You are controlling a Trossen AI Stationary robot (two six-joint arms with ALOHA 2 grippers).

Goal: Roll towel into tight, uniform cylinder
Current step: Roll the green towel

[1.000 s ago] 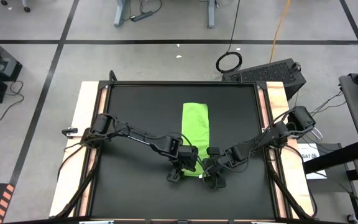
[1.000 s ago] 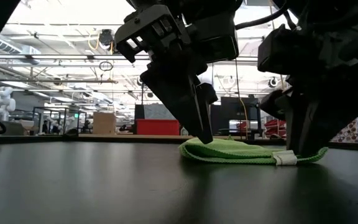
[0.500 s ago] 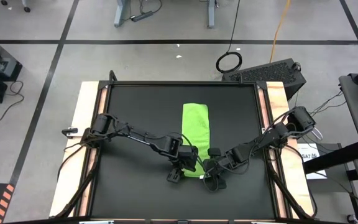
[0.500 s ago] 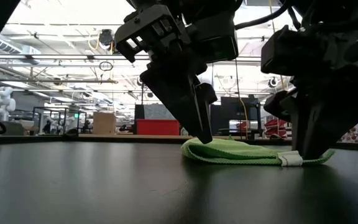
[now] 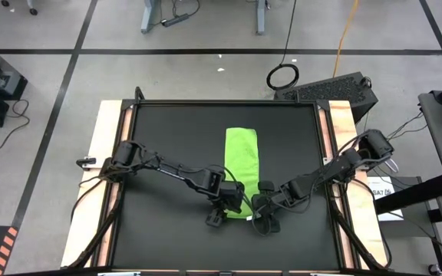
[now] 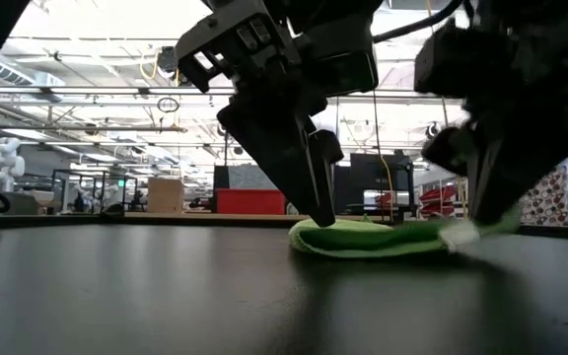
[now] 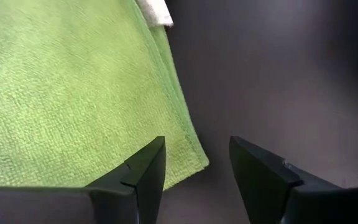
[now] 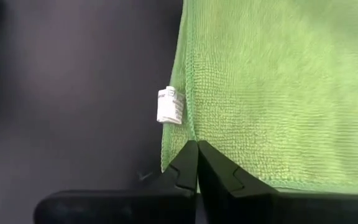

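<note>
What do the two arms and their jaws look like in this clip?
Both arms are dark, slim, multi-jointed, with black cables trailing from their bases at the table's sides. The left gripper ends in two matte black, wedge-shaped jaws with angular stepped tips. The right gripper has the same black tapered jaws. No markings are visible on either.

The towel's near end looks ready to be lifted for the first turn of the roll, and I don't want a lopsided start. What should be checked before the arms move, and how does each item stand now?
1. Right gripper shut on the towel's near corner: ok, fingers meet on the edge beside the white tag.
2. Left gripper gripping the other near corner: not ok, jaws open astride the edge.
3. Both near corners raised evenly: not ok, in the low view only the right gripper's side is lifted.
4. Towel lying as a straight, flat strip: ok in the high view.
5. Table ahead of the roll free: ok.
</note>
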